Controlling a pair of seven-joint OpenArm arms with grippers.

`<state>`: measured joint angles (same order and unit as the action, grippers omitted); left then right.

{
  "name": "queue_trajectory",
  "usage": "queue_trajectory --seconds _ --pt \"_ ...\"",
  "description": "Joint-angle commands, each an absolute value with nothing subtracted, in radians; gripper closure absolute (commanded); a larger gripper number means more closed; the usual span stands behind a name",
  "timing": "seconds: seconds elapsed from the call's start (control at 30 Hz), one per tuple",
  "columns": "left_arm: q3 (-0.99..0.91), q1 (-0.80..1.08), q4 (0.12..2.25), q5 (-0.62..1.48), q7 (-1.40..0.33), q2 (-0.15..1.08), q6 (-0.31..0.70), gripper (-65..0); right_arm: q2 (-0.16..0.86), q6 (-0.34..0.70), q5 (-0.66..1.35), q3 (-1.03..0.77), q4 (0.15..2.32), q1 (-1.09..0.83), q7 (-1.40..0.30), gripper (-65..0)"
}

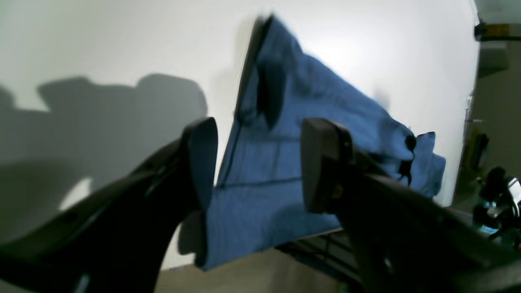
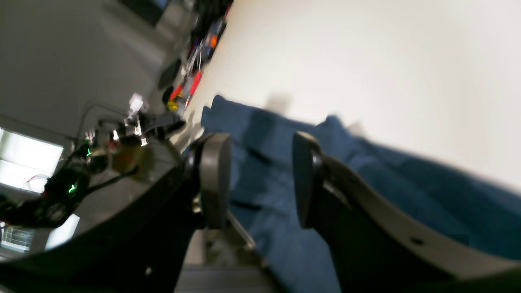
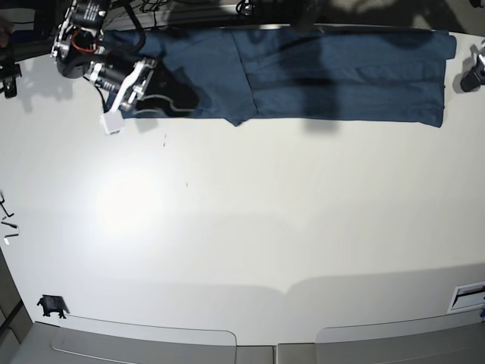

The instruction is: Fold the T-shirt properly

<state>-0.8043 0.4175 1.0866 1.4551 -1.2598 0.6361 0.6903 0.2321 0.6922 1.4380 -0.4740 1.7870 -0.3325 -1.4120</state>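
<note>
Left claw [image 1: 260,162] gapes empty – right claw [image 2: 260,179] too; T-shirt [image 3: 303,76] beyond.

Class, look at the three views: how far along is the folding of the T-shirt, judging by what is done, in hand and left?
Done: the T-shirt lies folded into a long band along the table's far edge. In hand: nothing; the left gripper and right gripper both stand open, empty, with cloth beyond them. Left: probably folding the band crosswise into a compact packet.
</note>
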Motion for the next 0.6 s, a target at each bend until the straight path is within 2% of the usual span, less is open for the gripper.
queue_trajectory --seconds 0.0,0.13,0.23,0.57 --pt "-0.812 0.419 1.1 1.454 -1.246 0.643 0.698 -30.2 0.244 0.698 1.431 -0.494 1.806 -0.313 -1.396 -23.7" --pt "-0.812 0.416 1.1 1.315 -1.156 0.556 0.698 -30.2 0.244 0.698 1.293 -0.556 1.806 -0.272 -1.396 -23.7" --pt "-0.811 0.416 1.1 1.283 -1.15 0.509 0.698 -30.2 0.244 0.698 1.234 -0.595 1.806 -0.253 -1.386 -23.7" --pt "-0.811 0.416 1.1 1.283 -1.151 0.468 0.698 -30.1 0.244 0.698 1.233 -0.617 1.806 -0.249 -1.383 -23.7"
